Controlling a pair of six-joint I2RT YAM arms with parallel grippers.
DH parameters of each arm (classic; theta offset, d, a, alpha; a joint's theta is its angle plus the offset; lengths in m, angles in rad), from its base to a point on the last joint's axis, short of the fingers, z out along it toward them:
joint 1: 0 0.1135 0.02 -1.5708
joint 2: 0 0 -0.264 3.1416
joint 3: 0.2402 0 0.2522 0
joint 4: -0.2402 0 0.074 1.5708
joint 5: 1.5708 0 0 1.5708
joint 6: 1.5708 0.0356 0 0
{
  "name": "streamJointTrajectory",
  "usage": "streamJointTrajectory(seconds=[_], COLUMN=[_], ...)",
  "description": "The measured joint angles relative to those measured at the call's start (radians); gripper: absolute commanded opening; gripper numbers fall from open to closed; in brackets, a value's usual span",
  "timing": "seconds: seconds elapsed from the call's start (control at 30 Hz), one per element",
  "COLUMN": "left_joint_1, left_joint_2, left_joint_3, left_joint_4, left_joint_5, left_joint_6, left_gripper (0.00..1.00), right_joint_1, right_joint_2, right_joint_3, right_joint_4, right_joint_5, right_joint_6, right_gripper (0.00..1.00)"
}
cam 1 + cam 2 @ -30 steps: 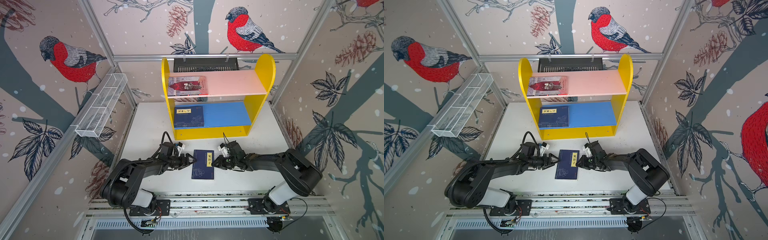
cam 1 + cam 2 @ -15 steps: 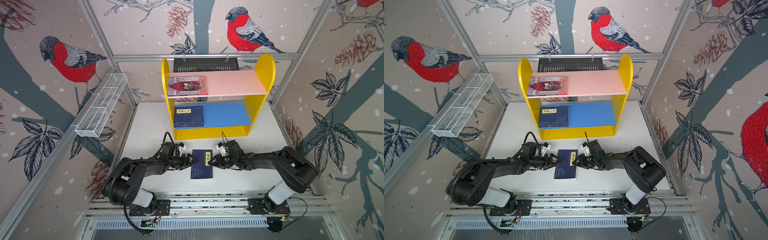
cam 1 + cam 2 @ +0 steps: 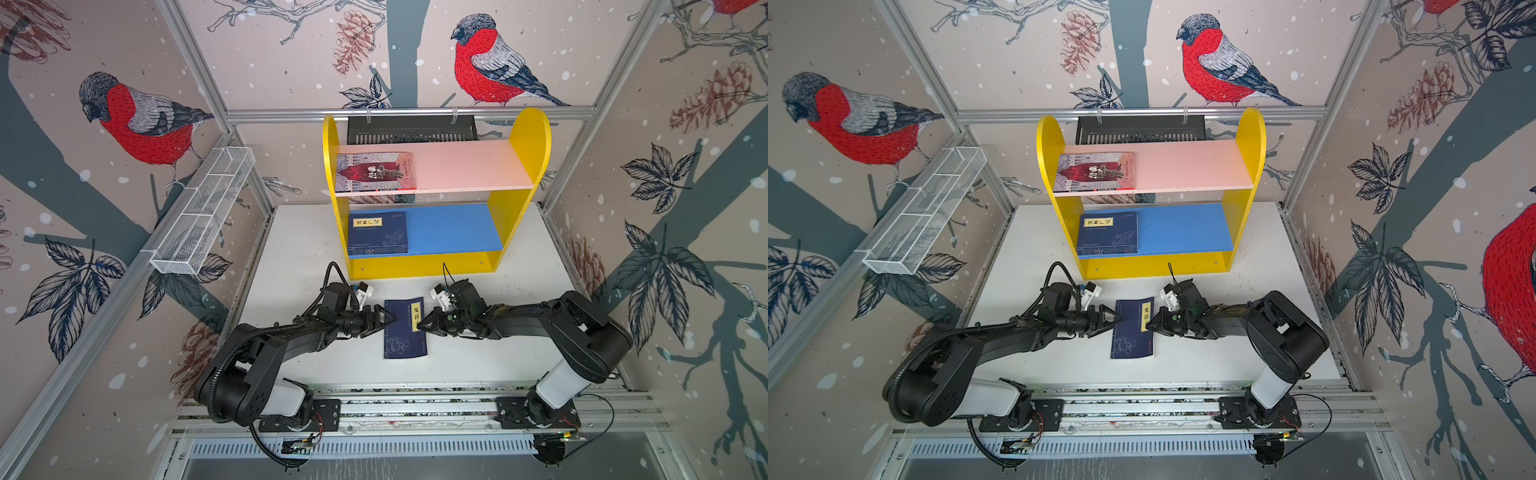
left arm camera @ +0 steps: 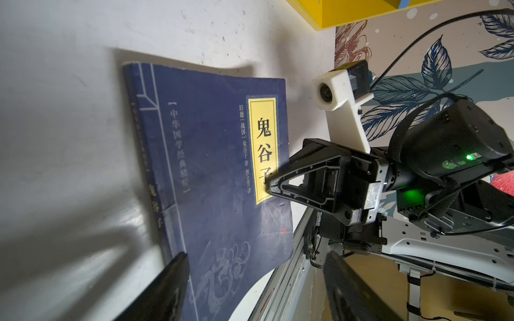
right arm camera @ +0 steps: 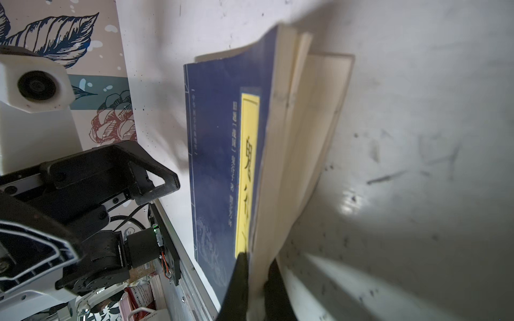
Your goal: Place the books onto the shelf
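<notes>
A navy book (image 3: 405,328) (image 3: 1133,328) with a yellow title label lies on the white table between both grippers. My right gripper (image 3: 422,326) (image 5: 257,275) is shut on the book (image 5: 219,155) at its page edge, and that edge is lifted with the pages fanning. My left gripper (image 3: 388,319) (image 4: 256,283) stands open at the spine edge of the book (image 4: 217,166). Behind stands the yellow shelf (image 3: 519,137). It holds a grey-lilac book (image 3: 376,171) on the pink board and another navy book (image 3: 377,232) on the blue board.
A white wire basket (image 3: 203,216) hangs on the left wall. A black slotted tray (image 3: 411,129) hangs behind the shelf top. The metal rail (image 3: 415,407) carrying both arm bases runs along the table's front edge.
My right gripper has slid left onto the book's page edge and shut on it, lifting that edge. The left gripper has barely moved and stays open.
</notes>
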State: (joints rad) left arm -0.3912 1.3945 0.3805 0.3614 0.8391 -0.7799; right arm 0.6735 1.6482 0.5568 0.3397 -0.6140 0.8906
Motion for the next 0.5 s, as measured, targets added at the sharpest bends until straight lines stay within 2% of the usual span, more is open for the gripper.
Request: streamJointTrajectory(seconds=[0.27, 0.5], left_joint_1=[0.006, 0.009], left_joint_2=[-0.057, -0.106], left_joint_3=[-0.001, 0.020], left_joint_4=[-0.049, -0.113], left_joint_5=[-0.037, -0.054], left_joint_6=[0.039, 0.105], left_gripper=[0.83, 0.80], right_joint_1=[-0.006, -0.020], right_joint_2=[-0.031, -0.121], right_joint_3=[-0.021, -0.036], right_joint_4=[-0.006, -0.060], right_joint_5=[0.001, -0.030], right_joint_6=[-0.001, -0.009], right_gripper=[0.01, 0.01])
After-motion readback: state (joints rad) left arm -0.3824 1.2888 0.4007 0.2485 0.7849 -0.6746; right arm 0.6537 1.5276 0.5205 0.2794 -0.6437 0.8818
